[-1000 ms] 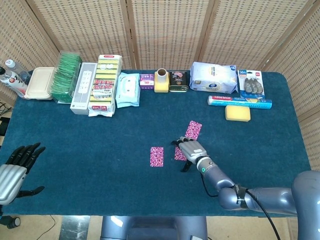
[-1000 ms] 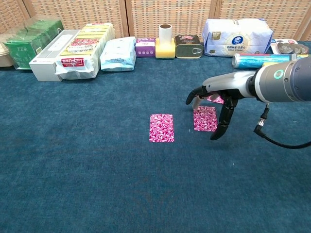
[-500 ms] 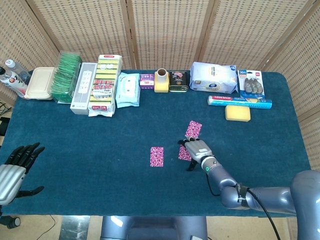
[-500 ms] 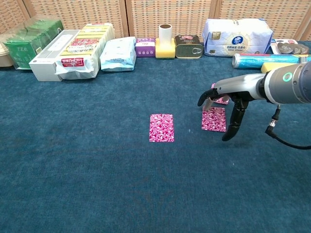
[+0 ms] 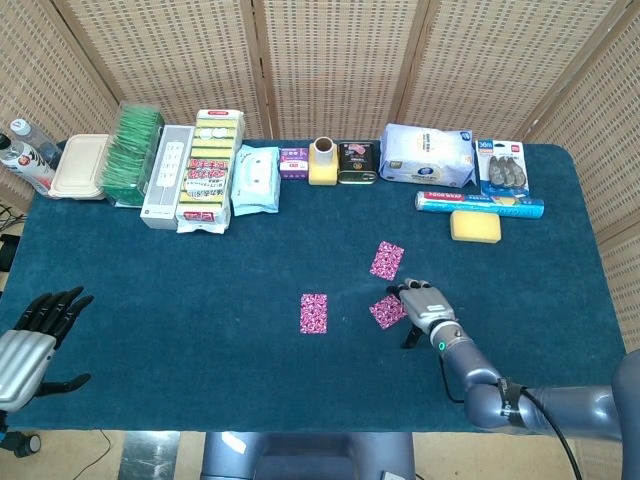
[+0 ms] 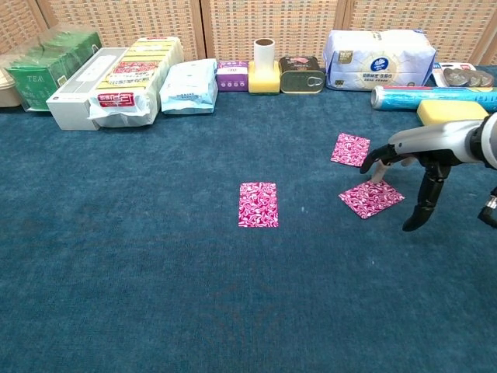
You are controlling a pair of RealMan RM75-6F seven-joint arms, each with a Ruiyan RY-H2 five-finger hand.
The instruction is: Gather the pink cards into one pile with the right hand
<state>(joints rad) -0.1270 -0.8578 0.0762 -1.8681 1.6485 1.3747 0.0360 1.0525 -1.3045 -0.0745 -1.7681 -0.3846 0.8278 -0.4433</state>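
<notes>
Covering much of both views, the table (image 5: 150,290) is laid with dark blue cloth, and a row of goods runs along its far edge: a white tissue pack (image 5: 428,155), a yellow-and-red packet stack (image 5: 212,165), a green tea box (image 5: 134,152) and a yellow sponge (image 5: 474,226) among them. Reaching in from the lower right, the right hand (image 5: 422,305) sits low over the cloth with fingers spread and curved downward, gripping nothing; its fingertips (image 6: 375,165) rest at the right edge of a tilted pink card (image 6: 371,198). Off at the lower left corner of the head view, the left hand (image 5: 35,330) hangs above the table with its dark fingers apart, holding nothing. Three pink cards lie apart, not piled: the tilted one under the right hand, a second pink card (image 6: 351,149) just behind it, and a third pink card (image 6: 258,204) alone to the left, near the table's middle.
</notes>
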